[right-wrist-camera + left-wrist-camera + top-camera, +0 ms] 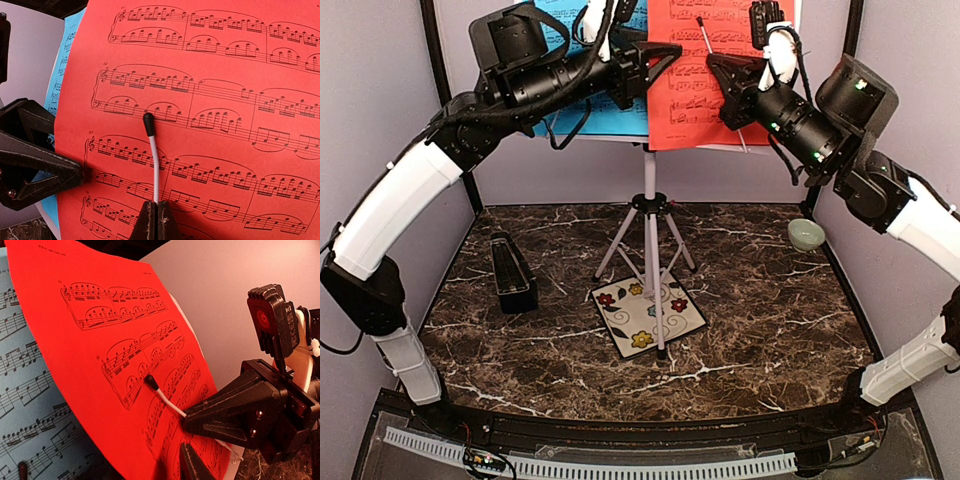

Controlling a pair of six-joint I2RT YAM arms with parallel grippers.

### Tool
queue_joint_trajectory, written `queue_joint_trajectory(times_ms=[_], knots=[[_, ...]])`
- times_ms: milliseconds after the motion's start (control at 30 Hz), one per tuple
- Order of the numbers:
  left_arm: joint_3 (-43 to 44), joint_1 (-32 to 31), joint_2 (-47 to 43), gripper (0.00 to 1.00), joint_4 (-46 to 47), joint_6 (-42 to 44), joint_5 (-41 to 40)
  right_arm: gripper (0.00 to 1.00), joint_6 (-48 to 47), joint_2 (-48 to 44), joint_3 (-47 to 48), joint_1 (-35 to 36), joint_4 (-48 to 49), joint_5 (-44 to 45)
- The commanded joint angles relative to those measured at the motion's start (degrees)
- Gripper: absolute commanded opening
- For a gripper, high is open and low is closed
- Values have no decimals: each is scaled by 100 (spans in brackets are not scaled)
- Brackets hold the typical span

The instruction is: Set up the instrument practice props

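High above the back of the worktop (pixel 770 320), the music stand (pixel 650 190) on its pale metal tripod carries both pages: the blue sheet (pixel 612 122) on the left, and the red sheet (pixel 685 100) lapping over its right edge. The right arm's fingers (pixel 156 220) are pressed together on a thin white rod (pixel 155 165) with a black rubbery tip. The rod's long axis runs straight up and away from them, close against the red paper and across the printed staves. Whether the rod belongs to the stand I cannot tell. The coming move, I judge, turns on that line: the rod should lie flat on the page, so the grip must release without dragging it sideways. The left arm's fingers (pixel 658 65) stand apart and grip nothing, one tip just touching the red sheet's left edge; that arm is nearer the seam between the pages. Both sheets look thin and matte, the red bowing slightly outward. The metronome (pixel 512 272), a small black pyramid, stands well apart on the dark veined marble, left of the tripod
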Motion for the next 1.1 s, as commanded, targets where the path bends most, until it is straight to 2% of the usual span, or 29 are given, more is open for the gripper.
queue_joint_trajectory(times_ms=[0, 133, 300, 500, 567, 733, 800, 900, 1067], knots=[[-683, 24, -619, 27, 629, -279, -96, 0, 59, 49, -21, -17, 416, 17], [-892, 24, -684, 16, 728, -432, -58, 0, 57, 65, -25, -16, 416, -7], [-726, 29, -506, 3, 722, -355, -222, 0, 17, 66, -63, -21, 431, -45], [-353, 30, -270, 0, 570, -195, -382, 0, 10, 53, -83, -17, 473, -9], [-235, 30, -195, 0, 501, -146, -423, 10, 15, 18, -122, -16, 495, -24], [-127, 28, -147, 0, 380, -138, -371, 16, 31, -20, -140, -16, 481, -67], [-163, 32, -194, 4, 325, -174, -396, 20, 57, -36, -140, -16, 469, -74], [-235, 24, -327, 17, 280, -272, -347, 21, 99, -104, -161, -16, 446, -116], [-496, 15, -664, 40, 176, -529, -215, 33, 195, -322, -178, -16, 242, -182]])
